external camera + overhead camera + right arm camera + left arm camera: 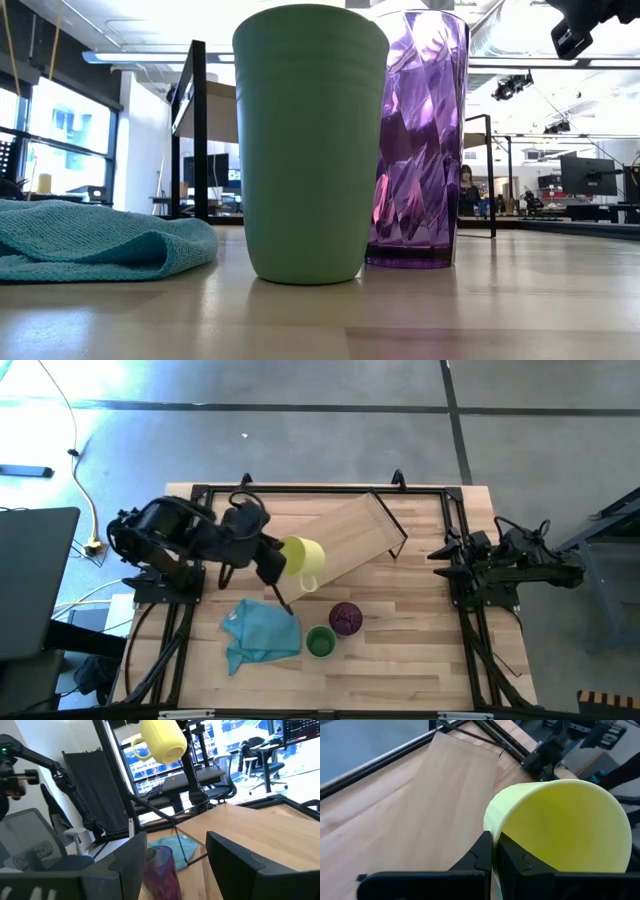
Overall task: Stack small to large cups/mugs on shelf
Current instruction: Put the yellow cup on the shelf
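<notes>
My left gripper (278, 556) is shut on the yellow mug (303, 556) and holds it in the air over the left end of the shelf (352, 536), a light-wood board that lies askew on black legs. In the right wrist view the yellow mug (159, 740) hangs high, on its side. The green cup (320, 642) and the purple tumbler (346, 618) stand upright on their bases near the table's near edge. My right gripper (175, 865) waits open at the table's right side. My left gripper pinches the mug's wall at the rim (492, 840), with one finger (512, 857) inside the mug and the other finger (481, 856) outside. The fingers come from the table's left. The mug is lifted clear and lies on its side, its handle (308, 582) toward the near edge.
A teal cloth (262, 630) lies crumpled left of the green cup (310, 140), which stands close beside the purple tumbler (420, 140). A black metal frame (300, 490) runs around the tabletop. Bare wood shows on the right half of the table (430, 630).
</notes>
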